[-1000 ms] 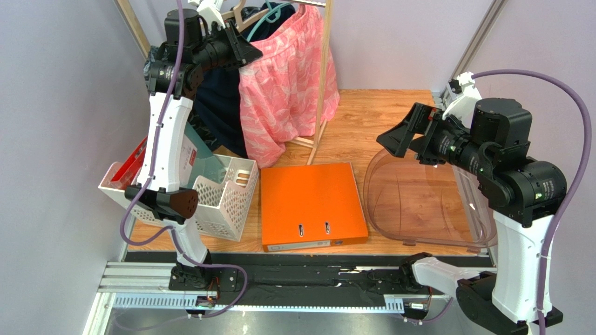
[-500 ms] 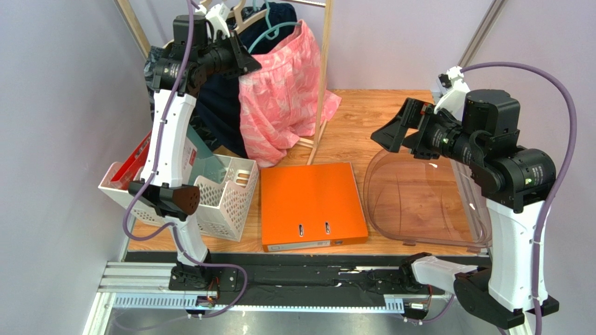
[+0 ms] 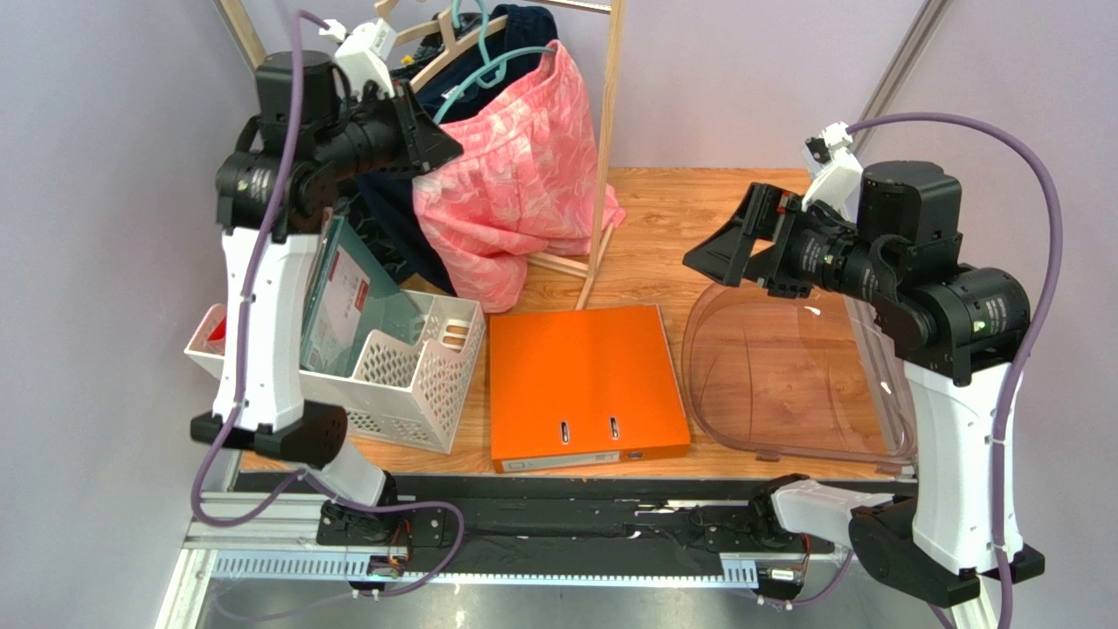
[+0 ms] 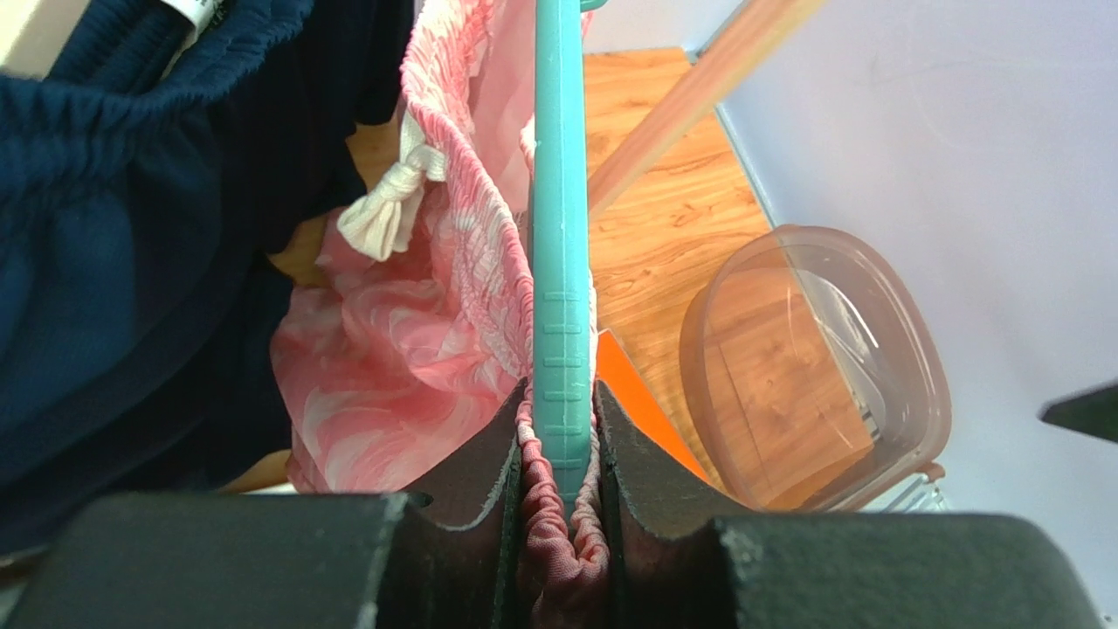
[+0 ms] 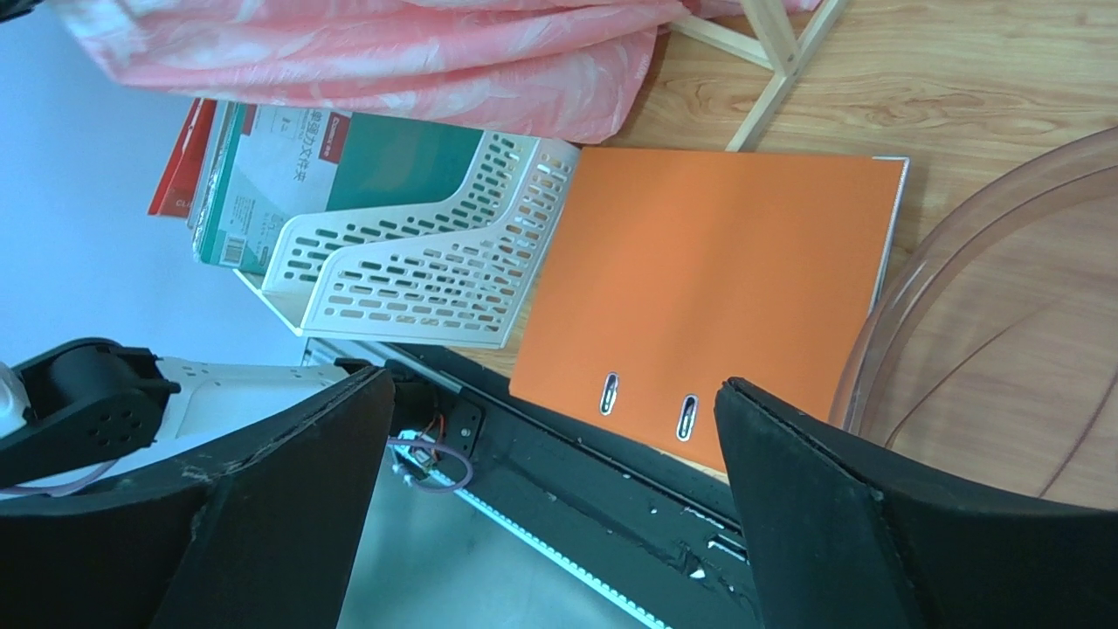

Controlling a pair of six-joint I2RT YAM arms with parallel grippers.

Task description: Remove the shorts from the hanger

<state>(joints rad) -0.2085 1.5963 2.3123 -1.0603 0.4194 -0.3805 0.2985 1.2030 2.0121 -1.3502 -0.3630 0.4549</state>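
Up at the back-left corner, on the wooden rack (image 3: 606, 144), the left gripper (image 4: 564, 433) is clamped down tight: both fingers squeeze the hanger (image 4: 562, 262) edge-on, with the gathered waistband of the shorts (image 4: 394, 380) bunched in the same pinch just under the teal bar. From above, that gripper (image 3: 427, 138) sits right at the top-left edge of the shorts (image 3: 512, 184), and the hanger (image 3: 479, 59) curves up behind it toward the rail.

Look at that fabric: pink with a white leafy print, elastic waist puckered into fine ridges, a small white bow at the front. It hangs slanting out to the right, hem trailing down toward the table (image 3: 683, 210). The navy shorts (image 4: 118, 262) hang right beside it, pressed against its left side.

Over on the right, the right gripper (image 3: 728, 249) hovers in the air with its jaws spread wide and nothing between them, above the edge of the clear plastic container (image 3: 787, 367). Its wrist view looks down past the fingers (image 5: 814, 511) at the orange binder (image 5: 735, 262) and the white file tray (image 5: 420, 262).
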